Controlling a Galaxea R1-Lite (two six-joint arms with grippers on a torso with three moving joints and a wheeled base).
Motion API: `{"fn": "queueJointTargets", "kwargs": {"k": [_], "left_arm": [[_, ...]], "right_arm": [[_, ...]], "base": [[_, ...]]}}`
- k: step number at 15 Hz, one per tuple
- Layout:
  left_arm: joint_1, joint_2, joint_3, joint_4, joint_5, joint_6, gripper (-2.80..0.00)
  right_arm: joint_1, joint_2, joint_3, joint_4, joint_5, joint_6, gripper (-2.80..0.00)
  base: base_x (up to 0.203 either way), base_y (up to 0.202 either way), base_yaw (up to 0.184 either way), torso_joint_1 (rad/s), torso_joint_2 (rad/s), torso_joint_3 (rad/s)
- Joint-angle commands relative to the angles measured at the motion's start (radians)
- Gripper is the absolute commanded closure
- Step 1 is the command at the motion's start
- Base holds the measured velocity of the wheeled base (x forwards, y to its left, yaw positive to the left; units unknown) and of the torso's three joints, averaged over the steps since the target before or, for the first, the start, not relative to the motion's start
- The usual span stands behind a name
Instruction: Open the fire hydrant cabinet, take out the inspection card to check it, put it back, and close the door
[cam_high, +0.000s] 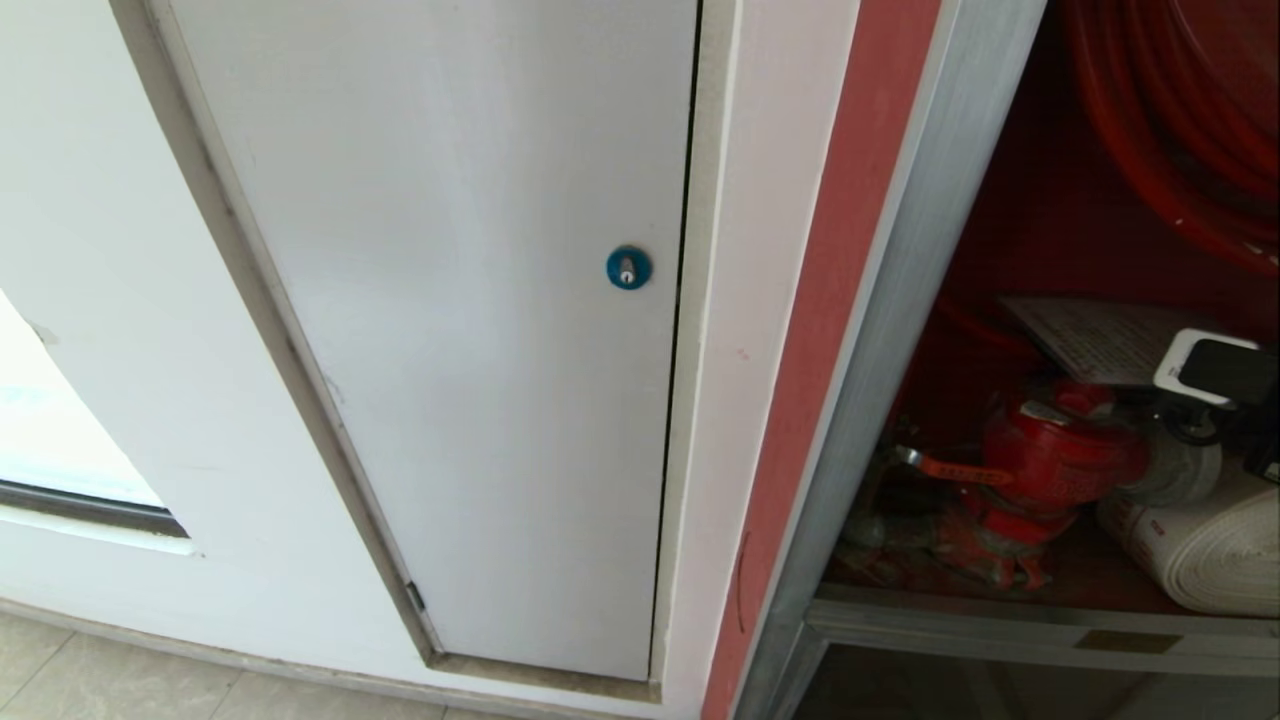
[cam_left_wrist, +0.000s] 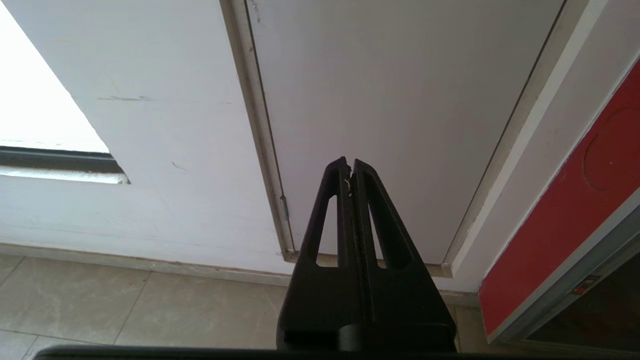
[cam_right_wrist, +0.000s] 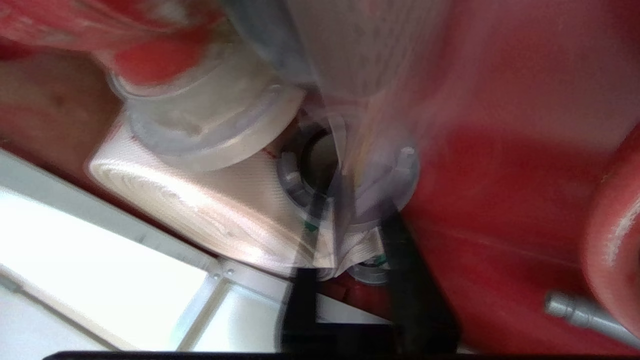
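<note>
Head view: the fire hydrant cabinet (cam_high: 880, 330) stands open at the right, its grey frame edging a red interior. The right arm's wrist housing, white and black, enters from the right edge, and the right gripper (cam_high: 1190, 425) beyond it is hidden behind that housing. The inspection card (cam_high: 1095, 340), a white sheet with fine dark print, lies tilted just beside and to the left of the wrist housing, above the red valve (cam_high: 1050, 460). The white rolled hose (cam_high: 1210, 550) sits below the wrist, and the red hose reel (cam_high: 1180, 120) hangs well above it. A plain white panel (cam_high: 450, 330) with a blue lock (cam_high: 628, 268) fills the wall to the left, well apart from the arm. Left wrist view: the left gripper (cam_left_wrist: 350, 167) hangs with its two black fingers pressed together and nothing between them; ahead of it are the white panel (cam_left_wrist: 400, 100), a tiled floor (cam_left_wrist: 150, 300) and the red edge of the cabinet (cam_left_wrist: 565, 220). Right wrist view, strongly blurred: the right gripper (cam_right_wrist: 345, 240) is inside the cabinet (cam_right_wrist: 500, 165), its dark fingers (cam_right_wrist: 305, 280) drawn nearly together. A pale blurred sheet, seemingly the card (cam_right_wrist: 350, 65), rises from between them, though a firm hold cannot be confirmed. The rolled hose (cam_right_wrist: 200, 200) and a metal hose coupling (cam_right_wrist: 300, 175) lie just beyond the fingertips.
</note>
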Motion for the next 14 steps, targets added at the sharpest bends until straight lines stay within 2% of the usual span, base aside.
{"fn": "queueJointTargets", "kwargs": {"k": [1,8,14], "left_arm": [[0.0,0.001,0.0,0.0,0.0,0.0,0.0],[0.0,0.001,0.0,0.0,0.0,0.0,0.0],[0.0,0.001,0.0,0.0,0.0,0.0,0.0]], "right_arm": [[0.0,0.005,0.004,-0.003,0.0,-0.007,0.0],[0.0,-0.057,0.044,0.002,-0.002,-0.007,0.0],[0.001,-0.211,0.123,0.006,-0.002,-0.01,0.0]], "base": [[0.0,0.0,0.0,0.0,0.0,0.0],[0.0,0.0,0.0,0.0,0.0,0.0],[0.0,0.0,0.0,0.0,0.0,0.0]]}}
